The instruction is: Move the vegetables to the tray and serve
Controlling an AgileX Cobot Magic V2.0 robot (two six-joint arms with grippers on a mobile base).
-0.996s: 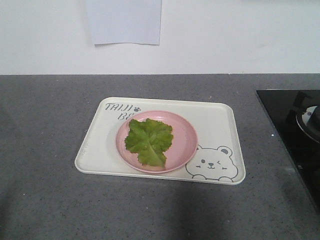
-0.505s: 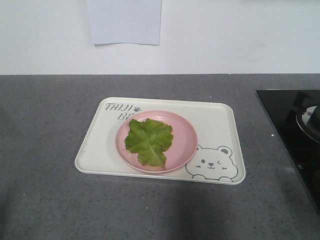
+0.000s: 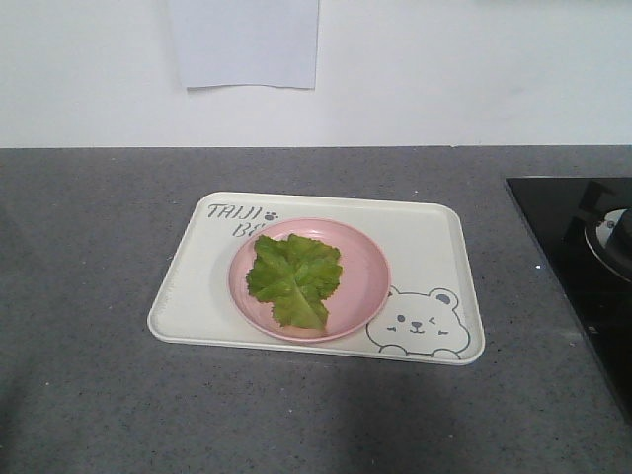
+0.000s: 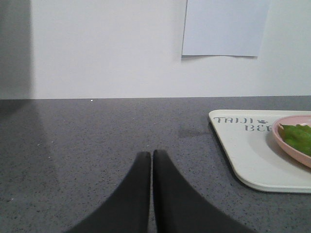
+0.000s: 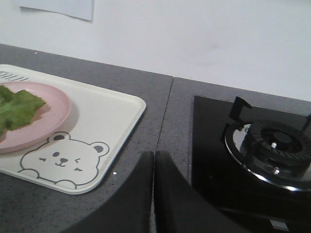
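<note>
I'm judging the tray (image 3: 197,296) stiff and light, best gripped at both short rims and kept level so the pink plate (image 3: 365,267) can't slide. I'm seeing the crinkled green lettuce leaf (image 3: 294,278) lying on that plate, limp-looking. Left gripper (image 4: 151,158) and right gripper (image 5: 154,158) are pressed together, empty.

Ahead of the left gripper (image 4: 152,160), whose jaws are pressed together, the grey surface (image 3: 89,247) lies bare up to the wall; the tray (image 4: 243,155) edge sits to its right. The right gripper (image 5: 154,162), jaws also together, hangs over a bare strip of surface, hemmed by the tray corner on its left and the black cooktop (image 5: 214,160) with its raised burner (image 5: 277,145) on its right.
</note>
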